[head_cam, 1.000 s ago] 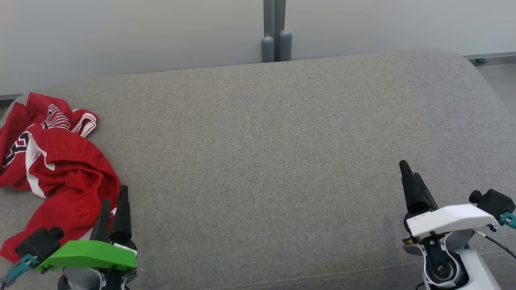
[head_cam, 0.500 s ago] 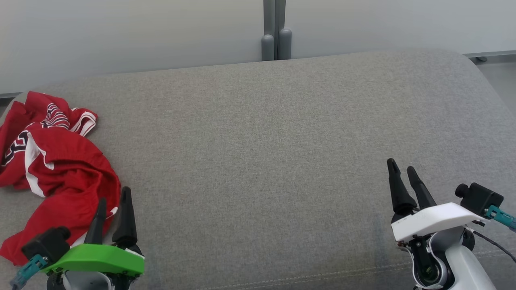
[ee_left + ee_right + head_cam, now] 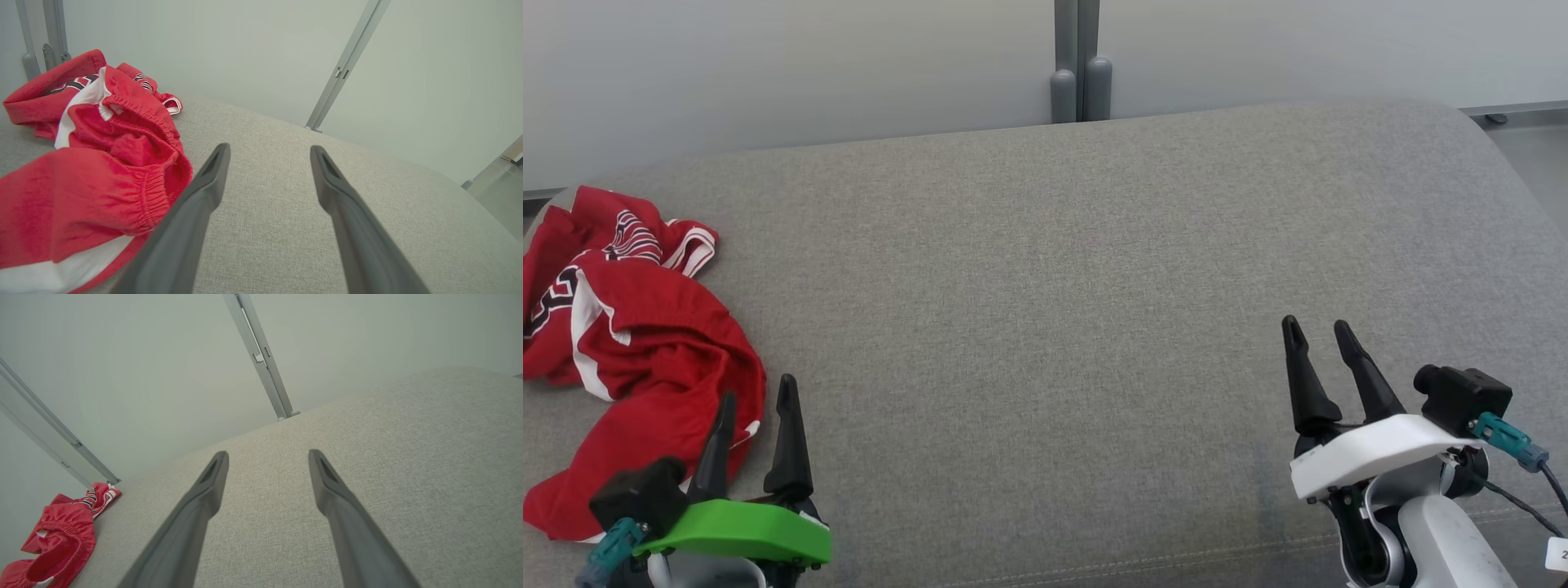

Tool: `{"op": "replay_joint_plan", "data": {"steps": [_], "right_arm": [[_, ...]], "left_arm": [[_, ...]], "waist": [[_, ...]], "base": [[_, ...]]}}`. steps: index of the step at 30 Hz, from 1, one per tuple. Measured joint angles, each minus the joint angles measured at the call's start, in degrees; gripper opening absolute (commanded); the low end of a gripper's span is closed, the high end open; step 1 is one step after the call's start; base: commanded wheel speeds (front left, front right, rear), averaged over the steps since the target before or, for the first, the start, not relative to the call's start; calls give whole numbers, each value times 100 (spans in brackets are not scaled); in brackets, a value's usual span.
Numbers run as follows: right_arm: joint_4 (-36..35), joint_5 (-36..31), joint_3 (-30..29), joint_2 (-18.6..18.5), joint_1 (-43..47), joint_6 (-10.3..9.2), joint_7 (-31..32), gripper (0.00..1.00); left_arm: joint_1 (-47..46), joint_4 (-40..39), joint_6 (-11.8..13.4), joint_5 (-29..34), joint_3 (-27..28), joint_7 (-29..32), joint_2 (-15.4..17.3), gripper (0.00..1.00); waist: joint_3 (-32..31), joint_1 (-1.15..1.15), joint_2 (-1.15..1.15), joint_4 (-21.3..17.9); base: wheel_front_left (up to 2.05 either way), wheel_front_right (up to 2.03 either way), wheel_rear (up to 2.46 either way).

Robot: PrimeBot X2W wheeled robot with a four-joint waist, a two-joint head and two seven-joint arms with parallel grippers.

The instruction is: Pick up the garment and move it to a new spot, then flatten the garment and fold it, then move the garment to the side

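The crumpled red garment [image 3: 645, 343] lies on the grey cushion [image 3: 1045, 286] just left of the left gripper [image 3: 756, 389]. Its near edge is by that gripper's left finger, ungripped. The right gripper [image 3: 1314, 323] sits well apart to the right. Both grippers gape wide and hold nothing. The black-and-white lettering on the cloth is unreadable.

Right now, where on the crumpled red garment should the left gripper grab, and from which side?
Probably the gathered elastic edge of the red garment: it bunches into a raised ridge beside the open left gripper. Come down from the side of bare couch, where that ridge faces the fingers.
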Motion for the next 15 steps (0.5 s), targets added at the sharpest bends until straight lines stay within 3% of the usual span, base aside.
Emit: {"op": "replay_joint_plan", "data": {"steps": [15], "right_arm": [[-154,-1218,304,-30,-1,-101,-297,100]], "left_arm": [[149,-164,103,1035,-75,-305,25,100]], "waist": [[-7,0,0,-9]], "base": [[0,0,0]]}}
